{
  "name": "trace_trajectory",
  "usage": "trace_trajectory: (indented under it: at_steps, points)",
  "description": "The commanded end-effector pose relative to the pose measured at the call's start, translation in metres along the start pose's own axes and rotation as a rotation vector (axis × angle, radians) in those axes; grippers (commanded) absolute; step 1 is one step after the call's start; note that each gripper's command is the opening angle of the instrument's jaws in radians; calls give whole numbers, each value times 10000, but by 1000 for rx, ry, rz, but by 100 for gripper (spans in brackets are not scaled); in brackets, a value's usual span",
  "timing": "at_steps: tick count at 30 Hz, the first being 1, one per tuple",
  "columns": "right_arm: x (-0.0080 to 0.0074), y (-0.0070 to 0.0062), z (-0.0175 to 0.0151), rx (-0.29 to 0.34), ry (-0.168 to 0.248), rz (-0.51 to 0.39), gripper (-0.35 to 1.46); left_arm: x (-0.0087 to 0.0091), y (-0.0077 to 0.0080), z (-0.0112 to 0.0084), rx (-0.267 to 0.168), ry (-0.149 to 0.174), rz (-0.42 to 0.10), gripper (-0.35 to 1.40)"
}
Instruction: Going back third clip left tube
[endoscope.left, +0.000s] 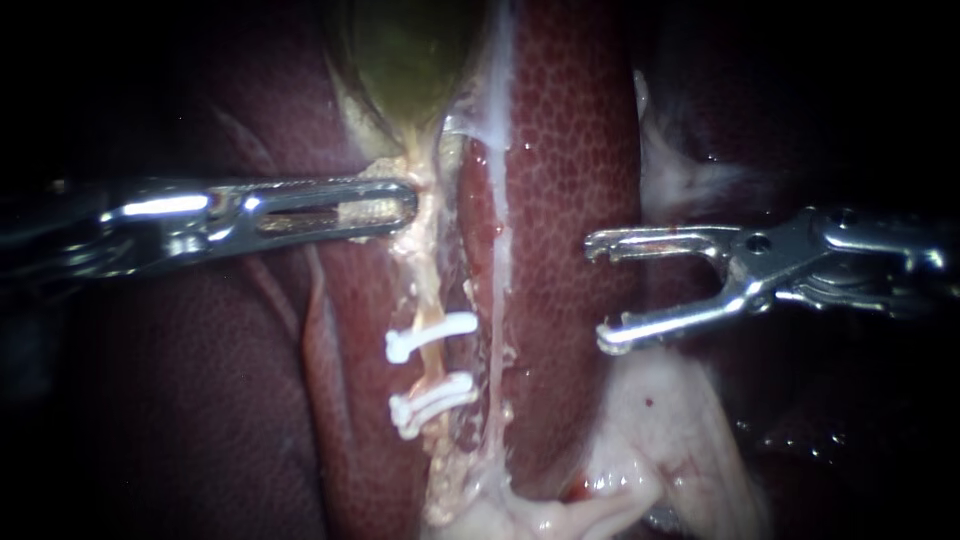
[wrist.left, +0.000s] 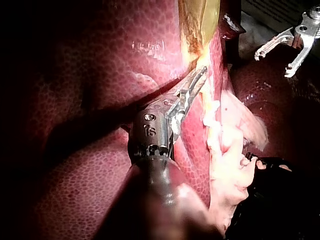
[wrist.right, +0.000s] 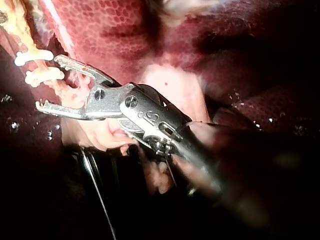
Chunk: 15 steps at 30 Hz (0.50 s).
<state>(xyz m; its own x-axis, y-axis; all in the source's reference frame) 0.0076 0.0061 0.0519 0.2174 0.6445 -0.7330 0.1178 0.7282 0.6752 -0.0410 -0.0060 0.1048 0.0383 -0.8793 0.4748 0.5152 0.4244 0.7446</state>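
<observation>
Three clips (endoscope.left: 430, 335) sit across the left tube (endoscope.left: 428, 290), ahead of the right instrument (endoscope.left: 600, 292), whose jaws are spread and empty; liver (endoscope.left: 570, 150) all round. Tube runs lengthwise from gallbladder (endoscope.left: 400, 50), crosswise through left instrument (endoscope.left: 405, 205), clamped on it.
Left wrist: jaws closed on tube; tube beyond them hard to make out.
Right wrist: clips just past jaw tips; under the shaft, dark.
</observation>
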Motion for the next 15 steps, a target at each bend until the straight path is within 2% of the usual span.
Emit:
trace_trajectory:
  at_steps: [1, 15]
  points:
    - [1, -1, 0, 0, 0, 0, 60, 1, 0, 3, 2, 2, 0, -35]
    - [3, -4, 1, -1, 0, 1, 60, 0, -2, 5, 4, 3, -1, -35]
